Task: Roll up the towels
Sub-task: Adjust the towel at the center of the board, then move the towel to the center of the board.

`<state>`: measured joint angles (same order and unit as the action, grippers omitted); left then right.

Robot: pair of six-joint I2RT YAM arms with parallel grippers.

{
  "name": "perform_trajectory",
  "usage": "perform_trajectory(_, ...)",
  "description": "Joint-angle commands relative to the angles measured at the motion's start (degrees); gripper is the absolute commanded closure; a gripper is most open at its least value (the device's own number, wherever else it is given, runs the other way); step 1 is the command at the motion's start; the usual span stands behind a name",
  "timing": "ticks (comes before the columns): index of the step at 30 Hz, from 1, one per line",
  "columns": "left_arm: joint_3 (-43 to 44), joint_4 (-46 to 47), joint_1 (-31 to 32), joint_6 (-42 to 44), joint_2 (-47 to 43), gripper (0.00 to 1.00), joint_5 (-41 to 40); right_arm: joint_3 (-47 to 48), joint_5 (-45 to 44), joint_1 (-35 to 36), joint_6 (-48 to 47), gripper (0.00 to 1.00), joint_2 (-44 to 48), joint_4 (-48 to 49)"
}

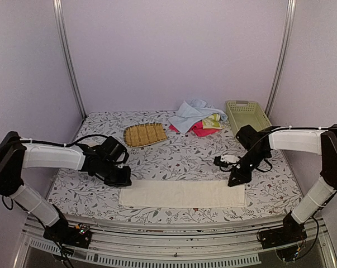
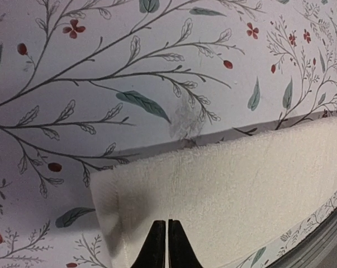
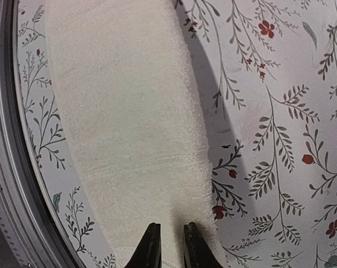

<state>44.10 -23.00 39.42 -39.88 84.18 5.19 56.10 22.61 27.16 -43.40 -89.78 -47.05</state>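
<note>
Floral worktop (image 1: 174,162), cream towel (image 1: 182,194) flat. Left end effector (image 2: 166,224) clenched, right end effector (image 3: 172,226) barely parted: uneven pinch may skew roll.

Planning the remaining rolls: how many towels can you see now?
4. The cream towel lies flat along the near edge; the light blue towel, pink towel and yellow-green towel are heaped at the back beside the basket. The heap may hide more.

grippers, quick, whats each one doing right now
left gripper: shut, tips together over one end of the cream towel, nothing visibly held
right gripper: slightly open over the towel's other end, no grip visible
</note>
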Motion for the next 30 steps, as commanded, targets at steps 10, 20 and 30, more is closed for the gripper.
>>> perform_trajectory(10,-1.67,8.69,-1.98,3.08,11.62,1.0,2.08,-1.79,-11.89,-5.66,5.52,0.87,-10.48,6.96)
perform_trajectory(20,-0.77,8.96,-1.02,0.33,10.59,1.0,3.63,9.73,-20.06,-11.79,1.01,0.88,-21.0,9.33)
perform_trajectory(30,1.58,10.01,3.09,-0.8,5.52,0.95,2.26,18.73,-16.02,-14.48,4.47,0.64,-16.6,5.01)
